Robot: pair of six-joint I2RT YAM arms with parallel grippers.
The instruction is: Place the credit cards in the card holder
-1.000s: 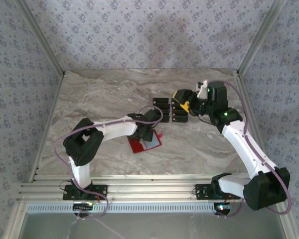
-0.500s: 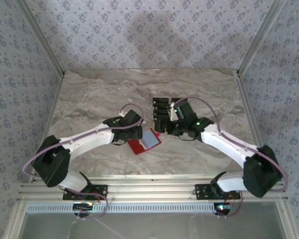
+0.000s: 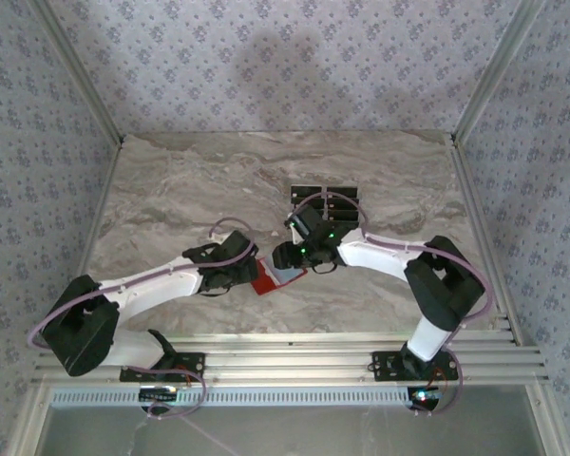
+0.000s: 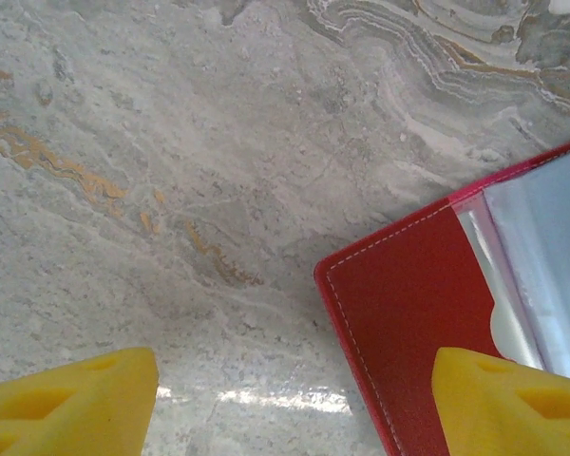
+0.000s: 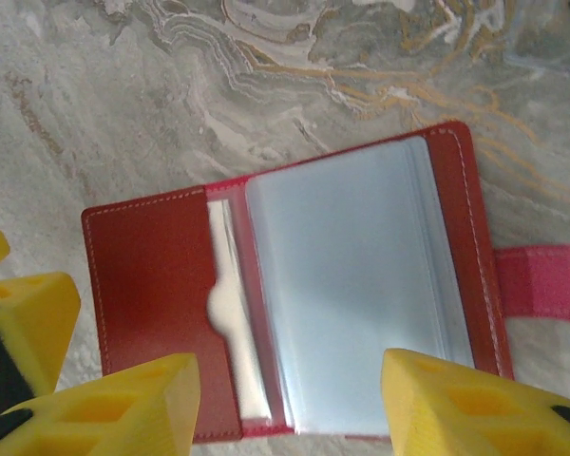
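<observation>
Red card holder [image 5: 342, 285] open on marble tbl [image 5: 123, 95], R claw [image 5: 290, 404] wide over it

Left tool [image 4: 294, 385], right tool [image 5: 290, 380]: jaws apart.

- A marble-patterned tabletop [image 3: 171, 180] is seen, grey and beige, with tan and rust veins running across it.
- Walls [image 3: 285, 66] papered in pale blue-grey with a small repeated floral motif are set behind it and at both sides.
- Slanted aluminium posts [image 3: 79, 71] are placed at the back corners.
- Aluminium rails [image 3: 285, 353] are laid along the near edge, with a perforated strip [image 3: 285, 396] just below them.
</observation>
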